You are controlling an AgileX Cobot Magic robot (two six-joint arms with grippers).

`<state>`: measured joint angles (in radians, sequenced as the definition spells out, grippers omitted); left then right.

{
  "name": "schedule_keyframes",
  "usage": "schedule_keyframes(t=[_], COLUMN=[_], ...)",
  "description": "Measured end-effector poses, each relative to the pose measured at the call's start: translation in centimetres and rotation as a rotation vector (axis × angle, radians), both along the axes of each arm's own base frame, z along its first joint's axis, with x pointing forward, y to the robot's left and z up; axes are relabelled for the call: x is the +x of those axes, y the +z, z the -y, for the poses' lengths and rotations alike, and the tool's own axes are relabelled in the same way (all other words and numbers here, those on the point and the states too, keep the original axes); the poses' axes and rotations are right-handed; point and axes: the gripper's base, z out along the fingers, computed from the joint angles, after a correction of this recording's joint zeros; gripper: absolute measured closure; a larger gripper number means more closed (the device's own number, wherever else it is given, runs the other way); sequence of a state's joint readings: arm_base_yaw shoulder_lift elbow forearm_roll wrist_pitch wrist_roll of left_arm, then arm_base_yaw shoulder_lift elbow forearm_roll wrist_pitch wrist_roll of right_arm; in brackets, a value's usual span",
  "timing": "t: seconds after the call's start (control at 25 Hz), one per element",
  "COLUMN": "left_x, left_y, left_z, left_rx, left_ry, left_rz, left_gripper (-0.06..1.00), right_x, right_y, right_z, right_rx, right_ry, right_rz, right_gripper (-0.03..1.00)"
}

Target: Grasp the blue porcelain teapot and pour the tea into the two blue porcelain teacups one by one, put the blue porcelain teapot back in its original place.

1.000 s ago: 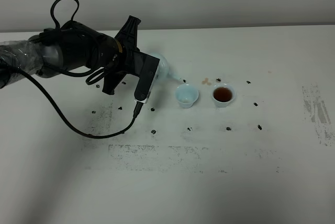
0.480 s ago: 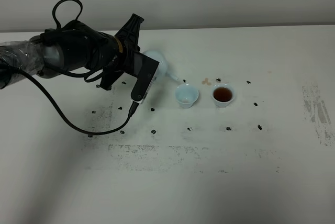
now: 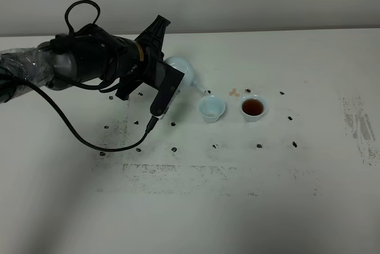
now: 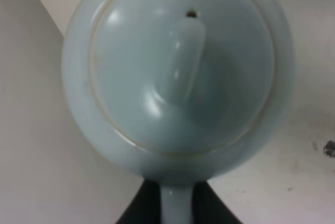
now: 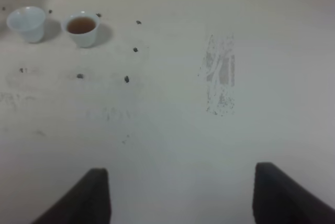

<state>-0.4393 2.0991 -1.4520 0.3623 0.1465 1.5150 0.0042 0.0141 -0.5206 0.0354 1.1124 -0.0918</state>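
Observation:
The blue porcelain teapot (image 3: pixel 181 69) hangs tilted above the table, its spout (image 3: pixel 199 87) pointing down at the left teacup (image 3: pixel 211 108), which looks pale inside. The right teacup (image 3: pixel 252 107) holds brown tea. My left gripper (image 3: pixel 171 75) is shut on the teapot's handle. The left wrist view is filled by the teapot's lid and knob (image 4: pixel 180 59), with the handle (image 4: pixel 175 208) between my dark fingers. My right gripper (image 5: pixel 191 198) is open and empty above bare table, far from both cups (image 5: pixel 26 22) (image 5: pixel 82 26), and out of the exterior view.
The white table (image 3: pixel 237 177) carries small dark marks around the cups and a worn grey patch (image 3: pixel 359 126) at the right. A small tan stain (image 3: pixel 235 92) lies behind the cups. The left arm's black cable (image 3: pixel 89 141) loops down to the table.
The left arm has shifted slightly up and right and turned at the wrist, with the teapot still held near the left cup. The cups have not moved.

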Motion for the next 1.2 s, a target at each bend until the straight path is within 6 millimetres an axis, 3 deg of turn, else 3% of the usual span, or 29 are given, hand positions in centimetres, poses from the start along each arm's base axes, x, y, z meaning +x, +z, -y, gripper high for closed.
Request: schedule_keyframes(t=[1.2], left_x=[0.05], left_y=[0.31], left_z=[0.63], left_rx=[0.074], left_ry=[-0.107], left_rz=[0.075], left_gripper=[0.91], right_x=[0.0], right_y=[0.0], right_z=[0.0], right_rx=[0.0], right_ry=[0.0], right_rz=[0.0], right_gripper=[0.41])
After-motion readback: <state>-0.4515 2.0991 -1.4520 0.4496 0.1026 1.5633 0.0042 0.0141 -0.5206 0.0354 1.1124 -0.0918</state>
